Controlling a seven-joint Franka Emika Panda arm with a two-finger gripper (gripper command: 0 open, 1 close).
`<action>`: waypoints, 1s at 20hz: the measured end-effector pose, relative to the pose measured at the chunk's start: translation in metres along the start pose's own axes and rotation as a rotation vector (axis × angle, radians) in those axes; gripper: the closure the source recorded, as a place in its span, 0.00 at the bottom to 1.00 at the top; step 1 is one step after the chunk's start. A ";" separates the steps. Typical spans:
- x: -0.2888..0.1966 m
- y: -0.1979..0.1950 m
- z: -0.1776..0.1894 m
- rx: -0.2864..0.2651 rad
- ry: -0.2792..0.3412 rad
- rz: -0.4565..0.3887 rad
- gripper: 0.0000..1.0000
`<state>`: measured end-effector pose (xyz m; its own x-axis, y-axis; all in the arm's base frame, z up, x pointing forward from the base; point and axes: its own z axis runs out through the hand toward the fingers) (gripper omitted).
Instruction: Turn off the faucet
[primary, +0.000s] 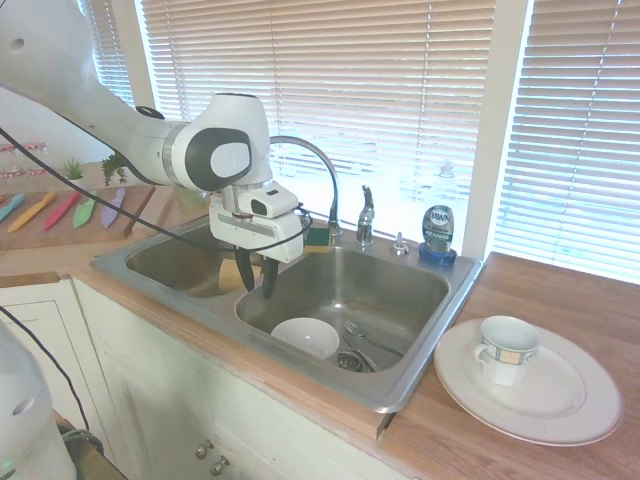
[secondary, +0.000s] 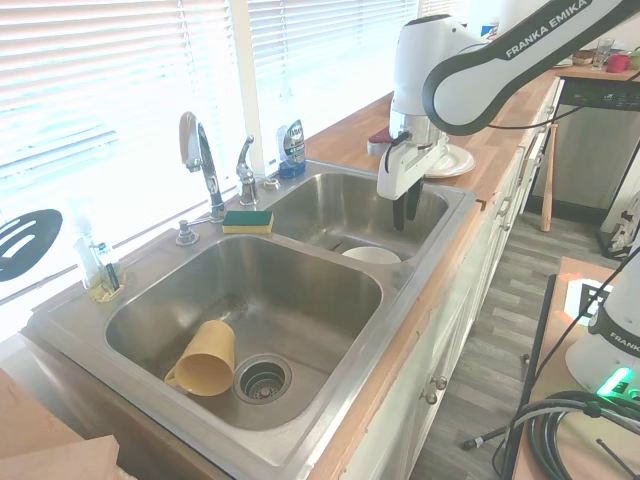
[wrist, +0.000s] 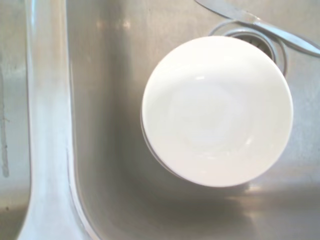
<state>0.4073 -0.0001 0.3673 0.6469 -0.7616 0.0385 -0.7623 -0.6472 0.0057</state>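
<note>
Faucet (primary: 318, 165) of shiny chrome, with a tall arched gooseneck spout, stands on the back rim of the double stainless-steel sink (primary: 420, 375), near the divider between the two basins; its separate short chrome lever handle (primary: 365, 213) rises on a post just beside it, toward the blue dish-soap bottle (primary: 437, 235). The pincer (primary: 256, 282) of the white arm hangs over the basin that holds the white round bowl (primary: 305, 337), well apart from the lever and in front of the spout. Its dark fingers (secondary: 405, 208) point down with a wide gap between them, and they grip nothing. In the wrist view the bowl sits directly below, next to the drain, with a metal utensil (wrist: 260, 25) lying across the drain's edge. A yellow-and-green sponge (secondary: 247, 220) lies on the rim near the spout's base. The other basin holds a tipped yellow plastic cup (secondary: 204, 360). On the wooden worktop (primary: 560, 290) beside the sink, a white mug (primary: 506, 349) stands on a white plate (primary: 560, 410).
</note>
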 end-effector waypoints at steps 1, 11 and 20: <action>-0.001 0.001 -0.001 0.001 0.002 -0.001 1.00; 0.033 -0.048 -0.018 0.056 0.063 -0.036 1.00; 0.120 -0.153 -0.029 0.089 0.115 -0.008 1.00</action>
<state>0.6010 0.0085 0.3999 0.6423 -0.7510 0.1530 -0.7491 -0.6574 -0.0817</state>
